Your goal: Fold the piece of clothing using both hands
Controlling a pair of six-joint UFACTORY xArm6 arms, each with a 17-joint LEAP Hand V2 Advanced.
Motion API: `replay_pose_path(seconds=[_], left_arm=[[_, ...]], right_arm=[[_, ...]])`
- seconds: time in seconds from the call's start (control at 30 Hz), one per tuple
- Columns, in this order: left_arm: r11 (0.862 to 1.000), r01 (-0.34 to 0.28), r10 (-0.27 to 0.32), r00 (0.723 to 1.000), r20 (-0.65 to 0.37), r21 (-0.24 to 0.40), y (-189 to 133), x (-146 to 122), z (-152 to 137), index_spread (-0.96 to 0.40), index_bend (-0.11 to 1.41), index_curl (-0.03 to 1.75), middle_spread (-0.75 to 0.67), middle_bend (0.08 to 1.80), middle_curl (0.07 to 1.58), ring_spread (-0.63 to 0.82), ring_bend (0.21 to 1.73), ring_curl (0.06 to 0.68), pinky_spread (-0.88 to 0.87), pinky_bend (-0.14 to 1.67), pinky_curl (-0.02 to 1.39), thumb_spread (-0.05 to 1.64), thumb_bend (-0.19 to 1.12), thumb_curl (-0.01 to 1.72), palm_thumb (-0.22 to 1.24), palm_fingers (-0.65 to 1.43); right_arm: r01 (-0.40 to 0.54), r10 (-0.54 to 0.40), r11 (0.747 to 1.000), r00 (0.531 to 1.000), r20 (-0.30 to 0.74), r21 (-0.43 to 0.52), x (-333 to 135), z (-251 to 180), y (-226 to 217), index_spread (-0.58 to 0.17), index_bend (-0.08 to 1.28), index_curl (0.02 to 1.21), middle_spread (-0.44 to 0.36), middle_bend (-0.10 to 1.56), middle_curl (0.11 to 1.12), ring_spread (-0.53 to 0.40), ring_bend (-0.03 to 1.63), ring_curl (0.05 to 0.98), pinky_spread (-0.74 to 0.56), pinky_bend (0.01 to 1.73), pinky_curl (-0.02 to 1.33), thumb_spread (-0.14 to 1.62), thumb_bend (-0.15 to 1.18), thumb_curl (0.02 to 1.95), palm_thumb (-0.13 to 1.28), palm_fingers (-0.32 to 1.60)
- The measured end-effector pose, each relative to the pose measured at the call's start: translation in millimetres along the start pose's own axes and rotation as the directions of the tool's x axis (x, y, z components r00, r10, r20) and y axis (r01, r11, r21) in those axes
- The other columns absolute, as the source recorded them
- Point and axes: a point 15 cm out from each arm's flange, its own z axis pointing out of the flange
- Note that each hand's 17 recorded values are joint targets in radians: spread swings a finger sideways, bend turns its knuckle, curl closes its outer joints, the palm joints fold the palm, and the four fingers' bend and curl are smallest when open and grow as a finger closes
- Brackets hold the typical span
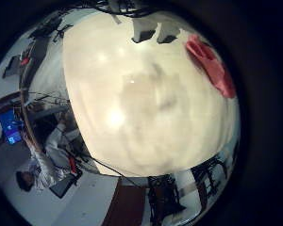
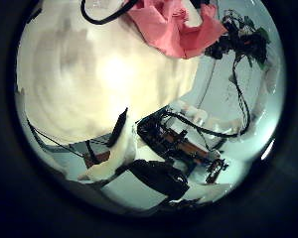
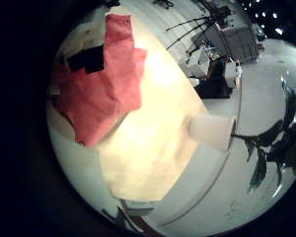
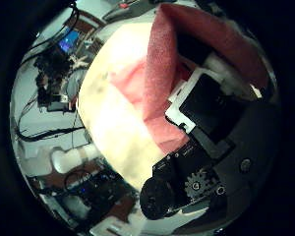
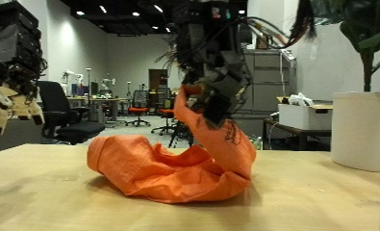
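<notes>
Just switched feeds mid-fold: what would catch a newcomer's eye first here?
The orange garment, crumpled on the wooden table, with one end drawn up off the heap. A hand above it has its fingers curled round that raised end. Behind stands a white plant pot.

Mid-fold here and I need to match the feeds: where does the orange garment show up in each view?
Outside view: the orange garment lies bunched on the wooden table, one corner lifted by a hand.
Left little finger side: a small strip at the table's edge.
Left thumb side: at the table's edge.
Right little finger side: spread on the table.
Right thumb side: close by, draped beside the right hand, cloth at.
Shared landmark: the pale tabletop.
</notes>
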Motion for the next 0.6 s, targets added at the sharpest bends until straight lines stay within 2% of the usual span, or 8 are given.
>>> replay_pose_path(seconds=[0.27, 0.3, 0.4, 0.47, 0.5, 0.53, 0.57, 0.6], left_arm=[[1.000, -0.001, 0.001, 1.000, 0.004, 0.000, 3.3, 7.4, 0.6, 0.14, 0.16, 0.28, 0.47, 0.17, 0.21, 0.60, 0.39, 0.219, 0.57, 0.22, 0.32, 1.20, -0.01, 0.29, 0.46, -0.06], [1.000, -0.002, 0.002, 1.000, 0.005, 0.000, 3.9, 8.7, 0.7, 0.14, 0.16, 0.28, 0.47, 0.17, 0.21, 0.60, 0.38, 0.219, 0.57, 0.22, 0.32, 1.20, -0.01, 0.29, 0.47, -0.06], [1.000, 0.001, -0.001, 1.000, 0.006, 0.001, 5.7, 10.3, 0.7, 0.14, 0.16, 0.28, 0.47, 0.17, 0.21, 0.60, 0.38, 0.219, 0.57, 0.22, 0.32, 1.20, -0.01, 0.29, 0.48, -0.06], [1.000, 0.000, 0.000, 1.000, 0.007, -0.001, 6.6, 11.8, 1.5, 0.14, 0.16, 0.28, 0.47, 0.17, 0.21, 0.60, 0.38, 0.219, 0.57, 0.22, 0.32, 1.20, -0.01, 0.29, 0.48, -0.06], [1.000, 0.000, 0.000, 1.000, 0.008, -0.002, 6.8, 11.5, 1.6, 0.14, 0.16, 0.28, 0.47, 0.17, 0.21, 0.60, 0.38, 0.219, 0.57, 0.22, 0.32, 1.20, -0.01, 0.29, 0.48, -0.06], [1.000, 0.001, -0.001, 1.000, 0.007, 0.000, 6.8, 11.9, 1.0, 0.14, 0.16, 0.28, 0.47, 0.17, 0.21, 0.60, 0.38, 0.219, 0.57, 0.22, 0.32, 1.21, -0.01, 0.29, 0.49, -0.06], [1.000, 0.002, -0.002, 1.000, 0.007, 0.000, 7.1, 12.1, 1.1, 0.14, 0.16, 0.28, 0.47, 0.17, 0.21, 0.60, 0.38, 0.219, 0.57, 0.22, 0.32, 1.21, -0.02, 0.29, 0.49, -0.06], [1.000, 0.003, -0.003, 1.000, 0.007, 0.000, 7.6, 12.3, 1.4, 0.14, 0.16, 0.28, 0.47, 0.17, 0.21, 0.60, 0.38, 0.219, 0.57, 0.22, 0.32, 1.21, -0.02, 0.29, 0.49, -0.06]], right_arm=[[0.088, -0.092, 0.995, 0.990, 0.106, 0.040, -71.4, 24.2, -54.0, -0.209, 1.13, 0.73, -0.108, 1.32, 0.71, -0.191, 1.38, 0.618, -0.27, 1.23, 0.72, 1.07, -0.01, 0.83, 1.02, 1.14], [0.100, -0.103, 0.994, 0.987, 0.119, 0.032, -81.1, 29.8, -54.8, -0.212, 1.12, 0.73, -0.111, 1.30, 0.71, -0.195, 1.37, 0.615, -0.28, 1.23, 0.72, 1.09, -0.04, 0.82, 0.95, 1.13], [0.111, -0.111, 0.994, 0.984, 0.142, 0.008, -90.7, 45.4, -53.1, -0.232, 1.06, 0.71, -0.120, 1.28, 0.69, -0.215, 1.33, 0.592, -0.33, 1.19, 0.69, 1.16, -0.03, 0.76, 0.87, 1.08], [0.111, -0.111, 0.994, 0.984, 0.142, 0.009, -89.9, 47.2, -54.0, -0.258, 0.91, 0.70, -0.138, 1.22, 0.68, -0.240, 1.30, 0.585, -0.42, 1.14, 0.67, 1.22, -0.03, 0.71, 0.82, 0.85], [0.110, -0.111, 0.994, 0.984, 0.143, 0.012, -89.3, 47.3, -54.6, -0.273, 0.79, 0.69, -0.149, 1.19, 0.67, -0.253, 1.30, 0.591, -0.46, 1.15, 0.67, 1.24, -0.03, 0.69, 0.80, 0.68], [0.105, -0.106, 0.994, 0.984, 0.146, 0.012, -88.0, 47.4, -54.0, -0.305, 0.59, 0.63, -0.150, 1.11, 0.65, -0.271, 1.32, 0.588, -0.49, 1.18, 0.66, 1.26, -0.02, 0.66, 0.78, 0.45], [0.098, -0.099, 0.995, 0.983, 0.152, 0.016, -86.2, 45.8, -54.0, -0.324, 0.53, 0.62, -0.155, 1.08, 0.65, -0.275, 1.32, 0.590, -0.48, 1.16, 0.66, 1.27, -0.02, 0.64, 0.77, 0.36], [0.085, -0.087, 0.996, 0.982, 0.165, 0.022, -81.5, 42.5, -52.8, -0.357, 0.45, 0.56, -0.160, 1.00, 0.61, -0.271, 1.28, 0.564, -0.44, 1.12, 0.64, 1.29, -0.02, 0.62, 0.76, 0.23]])
